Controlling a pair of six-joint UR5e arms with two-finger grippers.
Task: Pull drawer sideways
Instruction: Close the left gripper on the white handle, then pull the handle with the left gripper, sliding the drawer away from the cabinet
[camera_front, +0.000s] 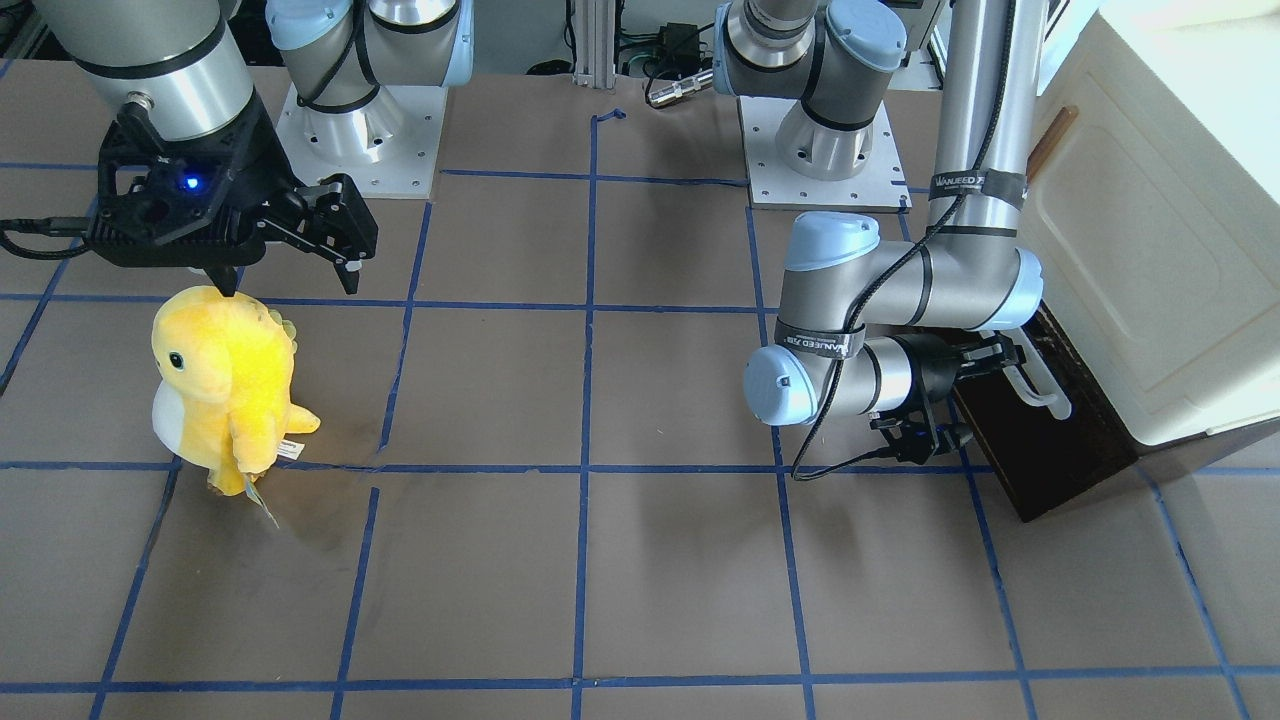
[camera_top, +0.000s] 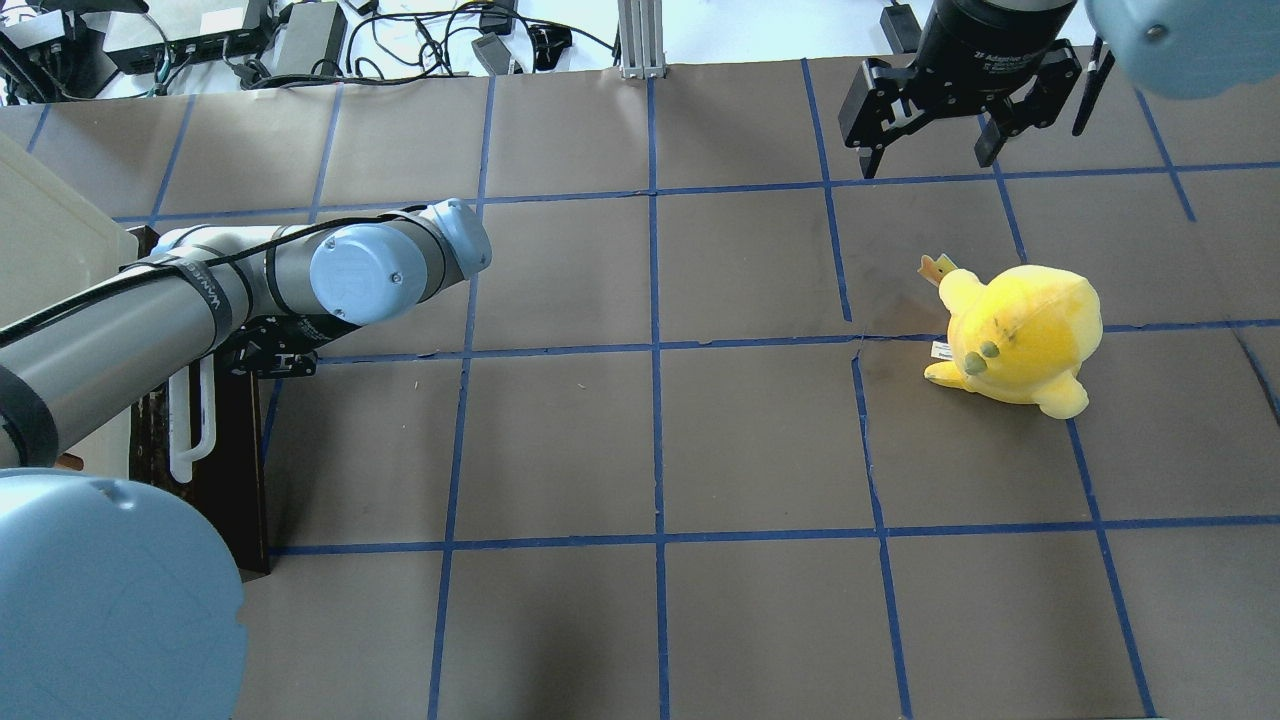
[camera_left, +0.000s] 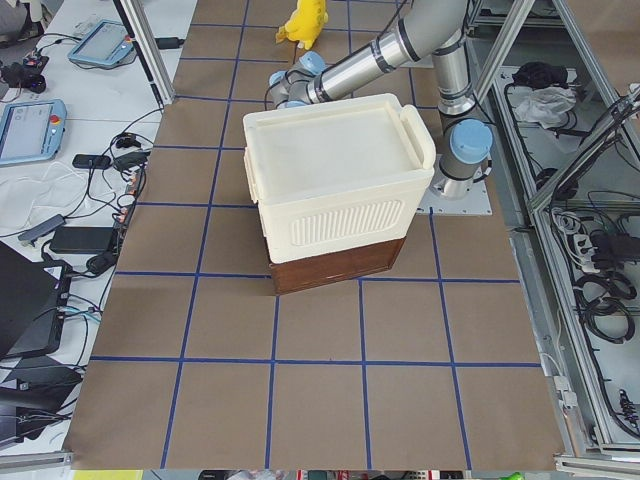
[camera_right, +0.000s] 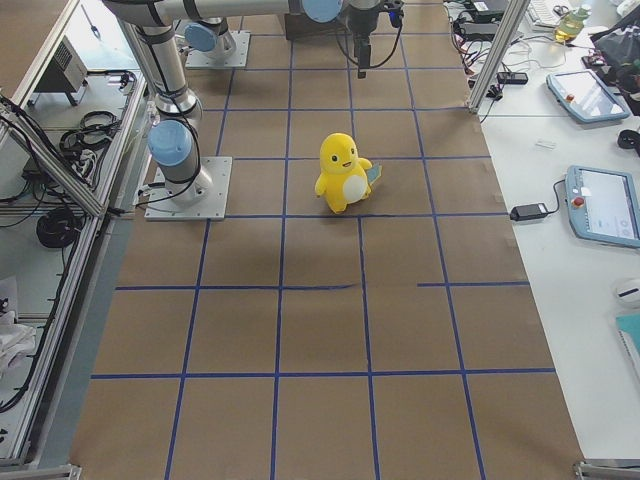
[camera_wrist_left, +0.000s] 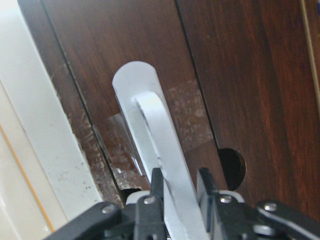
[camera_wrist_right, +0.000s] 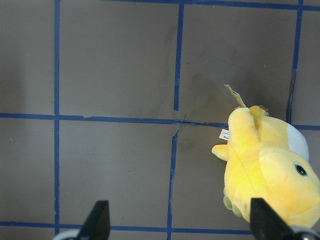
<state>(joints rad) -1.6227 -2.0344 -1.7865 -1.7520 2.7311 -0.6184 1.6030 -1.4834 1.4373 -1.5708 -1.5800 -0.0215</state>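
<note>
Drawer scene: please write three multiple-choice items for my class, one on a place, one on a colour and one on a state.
1. Where does the yellow plush toy stand?
A in a basket; B on the table; C on a shelf.

2. What colour is the drawer front?
A dark brown; B blue; C yellow.

3. What is the left hand doing?
A hanging open over the toy; B holding a cup; C gripping the white bar handle.

Answers:
1 B, it stands on the brown gridded surface.
2 A, the wood shows dark brown.
3 C, the left wrist view shows its fingers either side of the bar.
</note>
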